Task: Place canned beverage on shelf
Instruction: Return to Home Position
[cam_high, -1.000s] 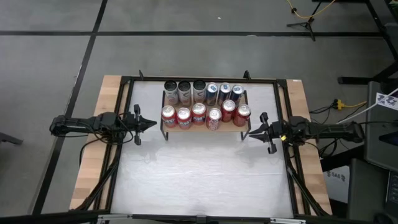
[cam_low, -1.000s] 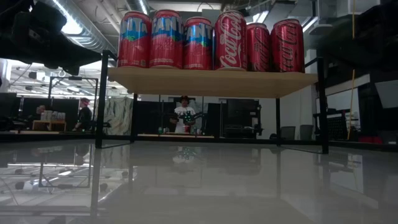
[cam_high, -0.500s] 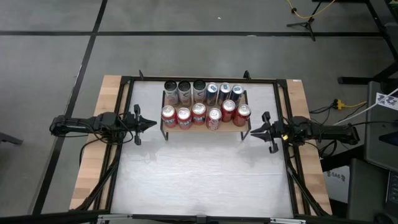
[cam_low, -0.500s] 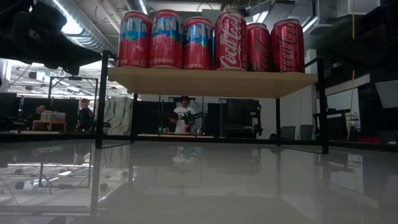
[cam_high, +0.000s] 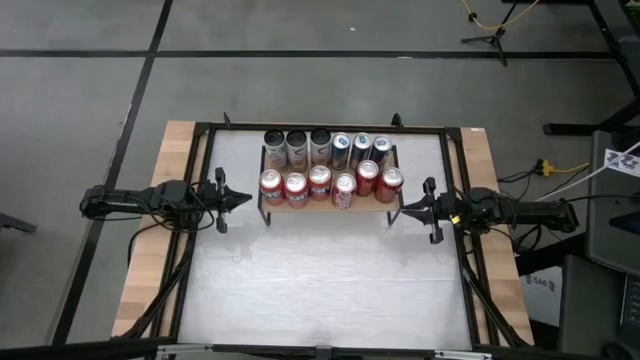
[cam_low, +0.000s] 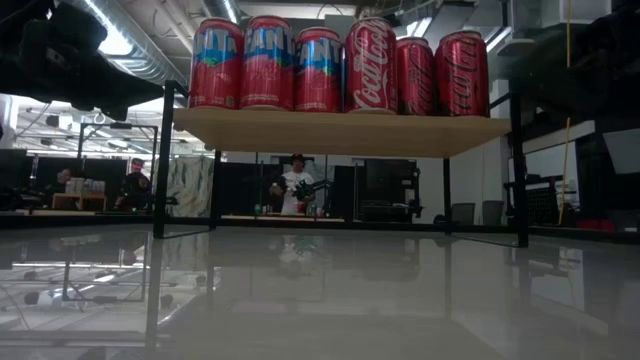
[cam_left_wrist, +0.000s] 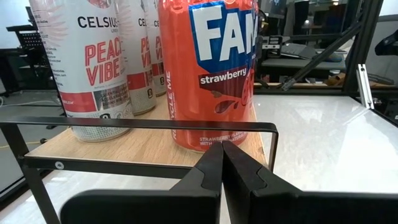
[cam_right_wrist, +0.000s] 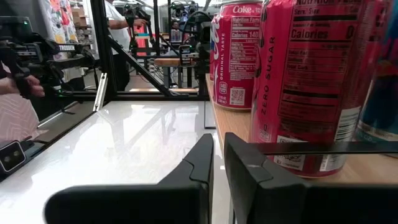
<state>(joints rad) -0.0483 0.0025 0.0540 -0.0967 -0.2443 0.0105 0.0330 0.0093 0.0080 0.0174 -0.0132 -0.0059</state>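
Flanking the full shelf (cam_low: 340, 132), both grippers empty.
We see L gripper (cam_high: 247, 200) w/ fingers pressed together, R gripper (cam_high: 404, 212) barely parted; cans (cam_high: 319, 181) in two rows.

**Twelve cans on one shelf, two arms beside it**

From where I stand there is one shelf (cam_low: 340, 132), and I count twelve cans on it, six to a row. The front row has three strawberry Fanta cans (cam_low: 267, 62) and three red Coca-Cola cans (cam_low: 415, 72). The back row has three white Celsius cans (cam_left_wrist: 93, 62) and three blue cans (cam_high: 361, 146). There are two arms, so two grippers: the left gripper (cam_high: 245, 199) and the right gripper (cam_high: 404, 212). Across the room I make out two people (cam_low: 297, 185), (cam_low: 135, 182).
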